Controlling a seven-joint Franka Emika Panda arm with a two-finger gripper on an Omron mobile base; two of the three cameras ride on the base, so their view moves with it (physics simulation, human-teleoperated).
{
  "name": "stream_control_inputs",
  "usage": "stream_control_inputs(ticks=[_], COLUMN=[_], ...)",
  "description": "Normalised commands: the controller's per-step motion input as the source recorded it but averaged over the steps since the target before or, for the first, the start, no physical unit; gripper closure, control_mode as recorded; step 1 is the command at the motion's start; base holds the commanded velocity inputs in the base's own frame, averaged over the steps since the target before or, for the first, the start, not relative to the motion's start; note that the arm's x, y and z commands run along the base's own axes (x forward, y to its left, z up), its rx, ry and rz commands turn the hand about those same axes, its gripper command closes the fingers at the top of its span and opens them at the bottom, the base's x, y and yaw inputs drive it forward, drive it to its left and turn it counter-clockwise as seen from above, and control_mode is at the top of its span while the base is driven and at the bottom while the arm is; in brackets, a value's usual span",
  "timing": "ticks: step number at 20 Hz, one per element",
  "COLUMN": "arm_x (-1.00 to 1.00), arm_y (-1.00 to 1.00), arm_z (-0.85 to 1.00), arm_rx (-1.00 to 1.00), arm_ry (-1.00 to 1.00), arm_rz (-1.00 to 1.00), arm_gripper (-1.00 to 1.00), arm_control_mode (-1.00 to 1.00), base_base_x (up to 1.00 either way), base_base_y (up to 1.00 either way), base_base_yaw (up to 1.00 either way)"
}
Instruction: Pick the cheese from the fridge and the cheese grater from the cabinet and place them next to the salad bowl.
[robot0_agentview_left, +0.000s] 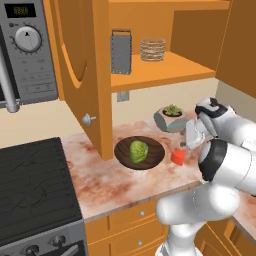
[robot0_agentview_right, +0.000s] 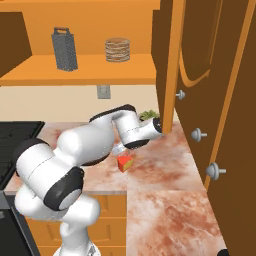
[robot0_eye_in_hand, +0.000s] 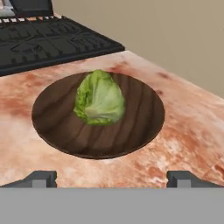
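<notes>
Two finger tips of the gripper (robot0_eye_in_hand: 112, 178) stand wide apart, holding nothing, facing the salad bowl (robot0_eye_in_hand: 144, 127) just ahead on the counter (robot0_eye_in_hand: 192, 127). Just beside the bowl lies the cheese (robot0_agentview_left: 177, 158), seemingly below the gripper, its axis unclear. Upright on the cabinet (robot0_agentview_left: 165, 70) shelf stands the cheese grater (robot0_agentview_left: 121, 52), handle up.

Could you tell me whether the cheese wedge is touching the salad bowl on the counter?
Apart. In the left base view a strip of bare counter shows between the cheese and the rim of the salad bowl.
</notes>
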Motion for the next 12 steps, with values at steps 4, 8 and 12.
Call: stream_control_inputs(ticks=[4,8,12], arm_x=[-0.46,-0.57,-0.65], arm_y=[0.19,0.13,0.12], arm_z=[0.49,0.35,0.28], arm_rx=[0.0,0.0,0.0], arm_ry=[0.19,0.17,0.17], arm_rz=[-0.09,-0.08,-0.09], arm_gripper=[-1.0,-1.0,-1.0], arm_control_mode=[-1.0,-1.0,-1.0], base_base_x=[0.0,0.0,0.0], base_base_y=[0.0,0.0,0.0], base_base_yaw=[0.0,0.0,0.0])
